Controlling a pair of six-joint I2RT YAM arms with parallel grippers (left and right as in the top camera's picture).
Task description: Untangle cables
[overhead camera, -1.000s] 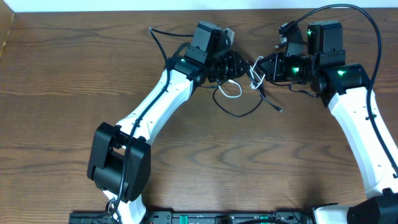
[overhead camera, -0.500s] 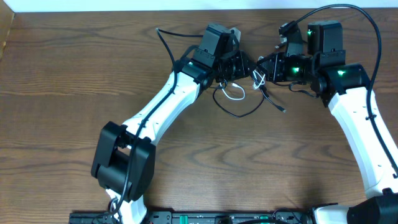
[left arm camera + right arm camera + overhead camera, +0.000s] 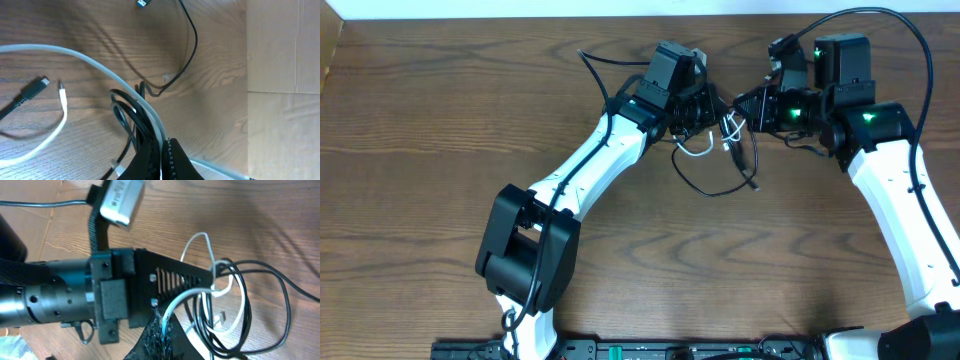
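The white cable (image 3: 695, 150) and black cable (image 3: 720, 190) are light, limp and slippery, so take hold close to the knot. The tangle sits between the grippers, at the far middle of the table (image 3: 420, 200).

- Left gripper (image 3: 715, 108) — clenched on the white cable, with black loops alongside.
- Right gripper (image 3: 740, 108) — clenched on the white cable.

The crossings inside the knot cannot be made out.

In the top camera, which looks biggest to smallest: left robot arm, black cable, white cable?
1. left robot arm, by far
2. black cable
3. white cable; both cables are partly hidden, so that's unsure.
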